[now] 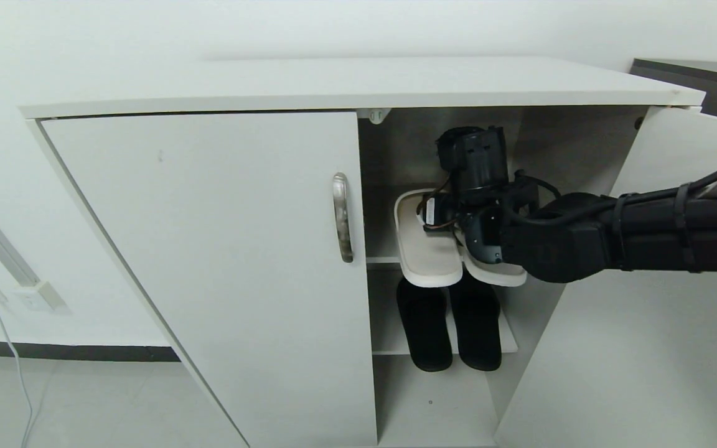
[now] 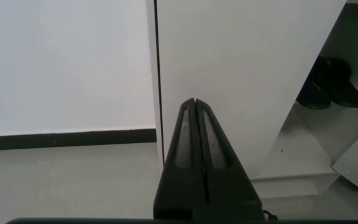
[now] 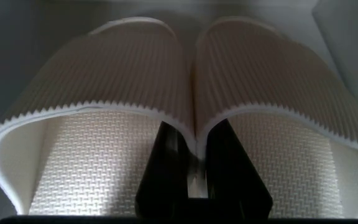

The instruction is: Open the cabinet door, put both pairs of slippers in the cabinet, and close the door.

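Right jaws clamped on the white slippers' touching inner strap edges; my right gripper is inside the cabinet, at the upper shelf. Foam looks light, soft, bendy: pinch both straps together or one may slip. Left gripper pressed together, empty, outside.

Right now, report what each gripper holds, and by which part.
Right gripper pinches the white slippers together by their adjoining inner strap edges. Left gripper holds nothing.

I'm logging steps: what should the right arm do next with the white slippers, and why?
Probably push the white slippers deeper onto the upper shelf: the right gripper is shut on their straps, and their heels overhang the shelf edge.
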{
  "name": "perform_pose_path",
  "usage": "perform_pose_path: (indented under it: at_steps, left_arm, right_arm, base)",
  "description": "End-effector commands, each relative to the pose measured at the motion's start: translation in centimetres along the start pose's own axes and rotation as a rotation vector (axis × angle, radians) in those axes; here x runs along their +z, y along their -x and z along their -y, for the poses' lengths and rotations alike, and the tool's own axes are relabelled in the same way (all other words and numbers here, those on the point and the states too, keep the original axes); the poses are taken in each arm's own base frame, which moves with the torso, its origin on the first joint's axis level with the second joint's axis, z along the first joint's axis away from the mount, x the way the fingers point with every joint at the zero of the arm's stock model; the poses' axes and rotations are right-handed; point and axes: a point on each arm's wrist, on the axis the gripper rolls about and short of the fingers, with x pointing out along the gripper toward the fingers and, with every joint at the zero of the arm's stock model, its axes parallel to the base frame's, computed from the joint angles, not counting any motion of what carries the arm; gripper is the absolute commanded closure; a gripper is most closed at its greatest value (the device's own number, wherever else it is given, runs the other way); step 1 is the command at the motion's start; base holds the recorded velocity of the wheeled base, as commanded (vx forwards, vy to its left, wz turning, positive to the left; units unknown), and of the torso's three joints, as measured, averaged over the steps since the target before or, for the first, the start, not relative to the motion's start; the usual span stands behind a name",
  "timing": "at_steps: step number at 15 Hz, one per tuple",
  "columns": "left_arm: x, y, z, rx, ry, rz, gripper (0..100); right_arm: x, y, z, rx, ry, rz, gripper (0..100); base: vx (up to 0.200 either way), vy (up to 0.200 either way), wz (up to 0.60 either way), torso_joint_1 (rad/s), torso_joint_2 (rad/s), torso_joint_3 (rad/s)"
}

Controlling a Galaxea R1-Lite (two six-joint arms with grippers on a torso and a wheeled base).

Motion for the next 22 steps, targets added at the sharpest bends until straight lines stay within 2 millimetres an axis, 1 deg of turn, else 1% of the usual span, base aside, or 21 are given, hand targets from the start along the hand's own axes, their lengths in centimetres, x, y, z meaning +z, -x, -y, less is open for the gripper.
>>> perform_pose_path:
  at_steps: [1, 5, 10, 11, 14, 17, 21, 22]
  left_arm:
    - [0.0, 0.0, 0.0, -0.001, 0.001, -0.001, 100]
    - [0.0, 0.0, 0.0, -0.001, 0.001, -0.001, 100]
    - [0.0, 0.0, 0.0, 0.000, 0.001, -0.001, 100]
    - [0.0, 0.0, 0.0, -0.001, 0.001, -0.001, 100]
    - [0.0, 0.0, 0.0, -0.001, 0.001, -0.001, 100]
    - [0.0, 0.0, 0.0, -0.001, 0.001, -0.001, 100]
    - [0.0, 0.0, 0.0, -0.001, 0.001, -0.001, 100]
    - [0.0, 0.0, 0.0, -0.001, 0.001, -0.001, 100]
  right_arm:
    - [-0.3, -1.8, -0.4, -0.016, -0.006, 0.005, 100]
    - [-0.1, -2.8, -0.3, -0.033, -0.008, 0.002, 100]
    - [-0.6, -3.1, -0.3, -0.038, -0.002, -0.010, 100]
    - [-0.5, -3.0, -0.2, -0.038, -0.001, -0.011, 0]
    - [-0.5, -2.6, -0.1, -0.036, 0.003, -0.016, 0]
    - [-0.8, -1.8, 0.1, -0.031, 0.013, -0.030, 0]
    - [-0.5, 0.4, 0.1, -0.005, 0.013, -0.030, 0]
    - [-0.5, 0.6, 0.1, -0.004, 0.011, -0.028, 0]
  base:
    - [0.000, 0.000, 0.00, 0.000, 0.00, 0.000]
    - [0.000, 0.000, 0.00, 0.000, 0.00, 0.000]
    - [0.000, 0.000, 0.00, 0.000, 0.00, 0.000]
    - [0.000, 0.000, 0.00, 0.000, 0.00, 0.000]
    - [0.000, 0.000, 0.00, 0.000, 0.00, 0.000]
    - [0.000, 0.000, 0.00, 0.000, 0.00, 0.000]
    - [0.000, 0.000, 0.00, 0.000, 0.00, 0.000]
    - [0.000, 0.000, 0.00, 0.000, 0.00, 0.000]
